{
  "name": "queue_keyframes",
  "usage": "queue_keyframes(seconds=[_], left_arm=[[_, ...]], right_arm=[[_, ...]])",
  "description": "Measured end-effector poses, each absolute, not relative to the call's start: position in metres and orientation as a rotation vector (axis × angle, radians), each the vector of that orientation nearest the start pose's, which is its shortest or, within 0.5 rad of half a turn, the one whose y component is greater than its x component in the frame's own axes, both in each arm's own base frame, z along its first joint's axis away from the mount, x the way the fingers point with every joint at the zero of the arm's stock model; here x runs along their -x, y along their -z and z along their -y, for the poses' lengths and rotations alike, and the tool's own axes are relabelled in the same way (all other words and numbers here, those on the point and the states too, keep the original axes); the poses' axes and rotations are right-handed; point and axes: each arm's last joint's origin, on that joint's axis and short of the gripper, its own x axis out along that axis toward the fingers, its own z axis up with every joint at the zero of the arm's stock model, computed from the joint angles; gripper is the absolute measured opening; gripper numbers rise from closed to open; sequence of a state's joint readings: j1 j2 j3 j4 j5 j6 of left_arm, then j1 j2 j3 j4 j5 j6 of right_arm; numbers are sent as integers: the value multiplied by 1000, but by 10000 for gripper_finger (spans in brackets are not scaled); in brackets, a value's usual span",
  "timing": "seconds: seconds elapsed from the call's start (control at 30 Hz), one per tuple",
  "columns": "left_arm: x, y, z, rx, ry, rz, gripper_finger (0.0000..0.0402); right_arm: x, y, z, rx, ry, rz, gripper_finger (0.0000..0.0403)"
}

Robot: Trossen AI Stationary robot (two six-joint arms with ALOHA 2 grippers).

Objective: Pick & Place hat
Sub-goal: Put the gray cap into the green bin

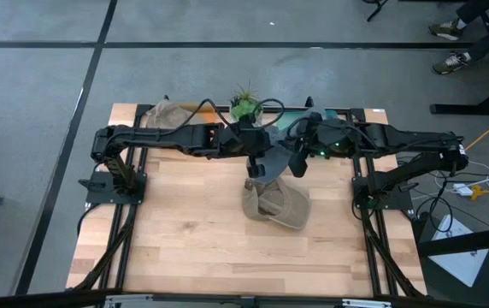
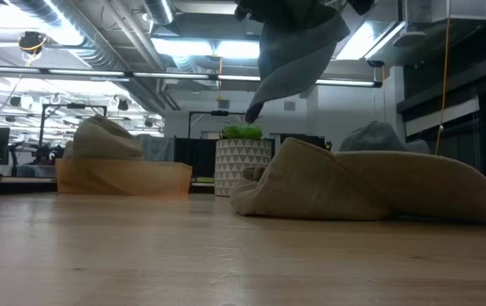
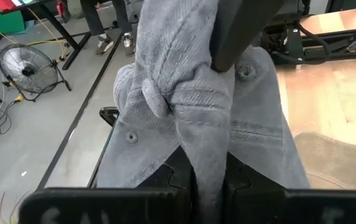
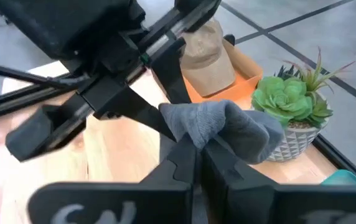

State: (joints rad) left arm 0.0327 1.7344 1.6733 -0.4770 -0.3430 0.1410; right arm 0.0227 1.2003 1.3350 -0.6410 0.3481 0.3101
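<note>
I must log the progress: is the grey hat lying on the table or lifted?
Lifted. Both the left gripper and right gripper pinch the grey hat, which hangs above the table.

- Robotics lab / open workshop floor.
- Exposed ceiling ducts (image 2: 98, 42) and strip lights (image 2: 192, 47).
- Wooden bench (image 1: 227, 248) on a black frame, grey floor with taped lines (image 1: 99, 34).
- Floor fan (image 3: 25, 65), loose cables (image 1: 484, 175).

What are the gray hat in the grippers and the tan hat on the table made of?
Gray hat: soft cloth, probably cotton twill or fine corduroy; it shows ribbed weave, stitching and limp folds. Tan hat: matte woven fabric, canvas-like, slumped flat on the table.
</note>
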Motion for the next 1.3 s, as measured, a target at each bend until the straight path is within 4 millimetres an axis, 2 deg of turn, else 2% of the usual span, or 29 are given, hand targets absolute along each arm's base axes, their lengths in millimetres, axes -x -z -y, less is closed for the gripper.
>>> queue_keyframes(seconds=[0.17, 0.5, 0.7, 0.93, 1.3], left_arm=[[-392, -360, -21, -197, -349, -556, 44], [-390, -361, -21, -90, -381, -544, 149], [-391, -360, -19, -45, -332, -539, 190], [-389, -361, -18, -27, -290, -550, 197], [-362, -376, -17, 19, -315, -614, 190]], right_arm=[[-238, -389, 4, -193, 401, -532, 7], [-226, -376, 7, -160, 458, -702, 4], [-213, -374, 8, -195, 493, -764, 3], [-201, -382, 11, -211, 560, -699, 3], [-190, -389, 38, -130, 849, -624, 3]])
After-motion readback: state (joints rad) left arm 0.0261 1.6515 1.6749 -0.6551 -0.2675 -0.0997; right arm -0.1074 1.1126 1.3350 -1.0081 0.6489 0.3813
